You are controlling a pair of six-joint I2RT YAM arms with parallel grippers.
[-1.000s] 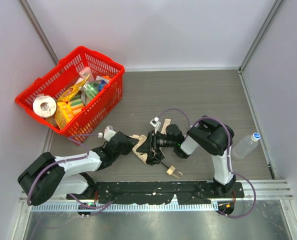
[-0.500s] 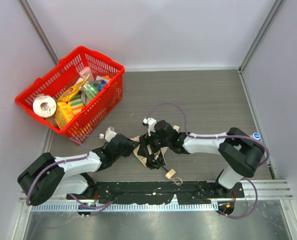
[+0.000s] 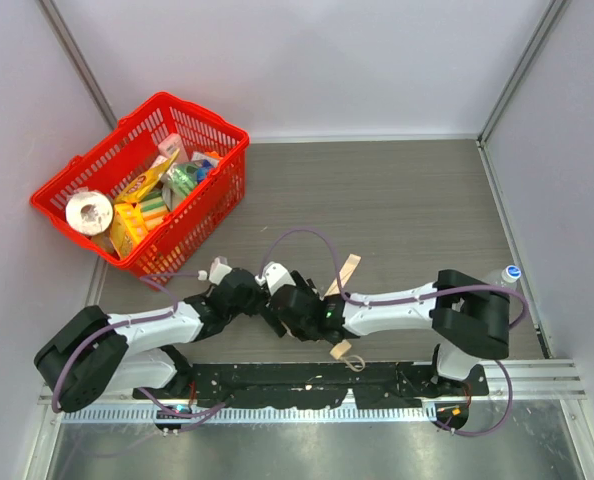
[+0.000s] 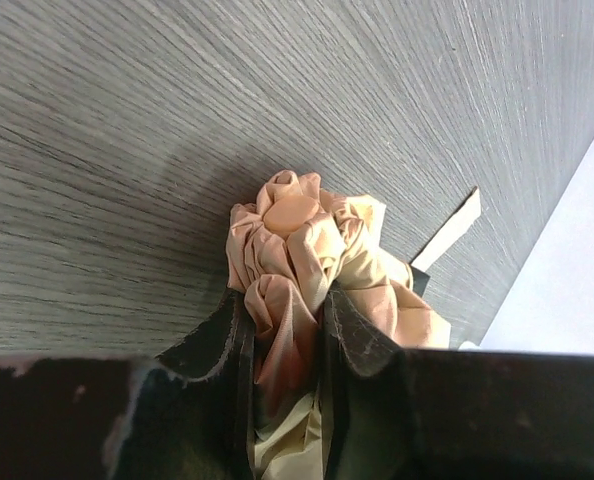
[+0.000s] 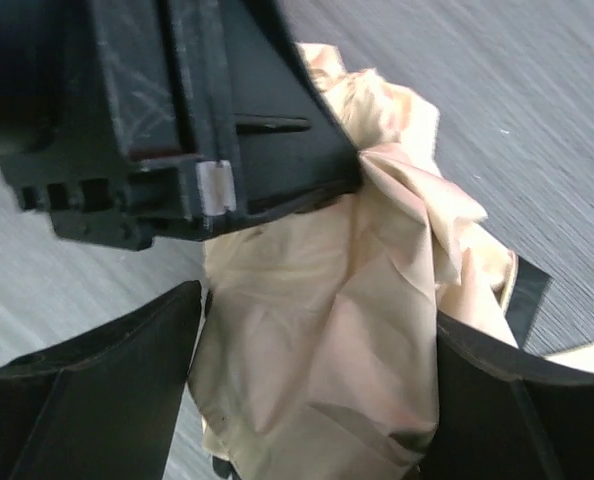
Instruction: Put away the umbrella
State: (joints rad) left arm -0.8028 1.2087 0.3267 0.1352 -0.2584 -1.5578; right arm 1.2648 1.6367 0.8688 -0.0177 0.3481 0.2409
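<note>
The umbrella (image 4: 307, 250) is lying crumpled on the table (image 3: 397, 200), the left gripper (image 4: 282, 310) clamping its crown to anchor it while the right gripper (image 5: 317, 360) is straddling the folds, jaws apart.

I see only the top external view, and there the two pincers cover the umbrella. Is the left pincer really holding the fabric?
Observer: Yes. In the left wrist view the left pincer is shut on the umbrella, bunched fabric between its fingers.
Operator: Which end is that?
Observer: The top end; its round tan cap shows just past the fingertips.
Operator: And the right pincer?
Observer: The right pincer is open in its wrist view, one finger on each side of the fabric.
</note>
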